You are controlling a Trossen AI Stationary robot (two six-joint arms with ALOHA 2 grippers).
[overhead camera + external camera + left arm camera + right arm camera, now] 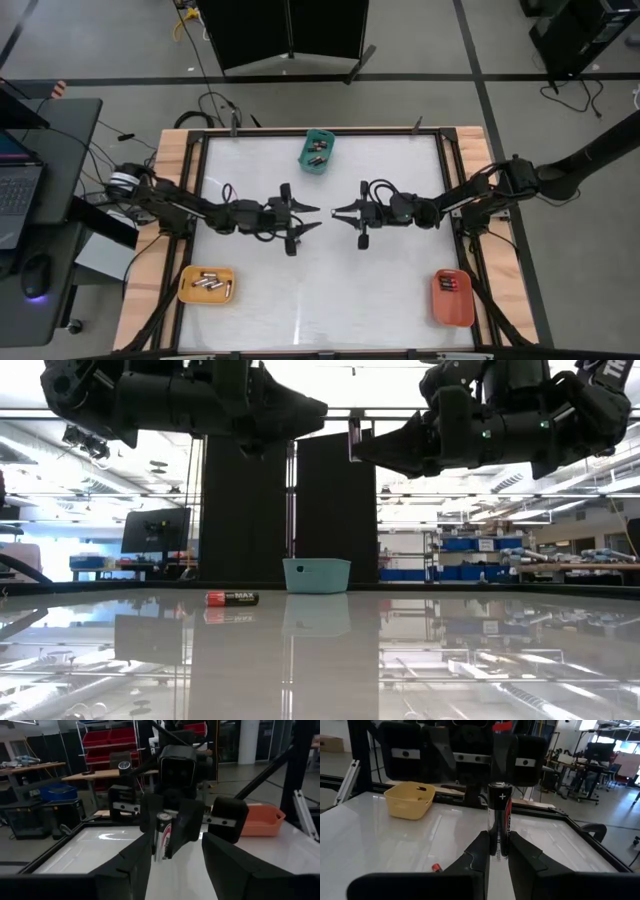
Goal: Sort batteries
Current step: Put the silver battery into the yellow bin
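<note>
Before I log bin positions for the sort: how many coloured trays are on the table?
3: a teal tray at the far edge's middle, a yellow tray at the near left corner, and an orange-red tray at the near right corner.

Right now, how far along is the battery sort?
Mostly done: batteries already lie in the yellow tray, teal tray and orange tray. In hand: the right claw holds a black-and-red battery upright at mid-table, facing the left claw, which is open. Left: binning that cell, plus one red-ended battery lying loose on the table.
</note>
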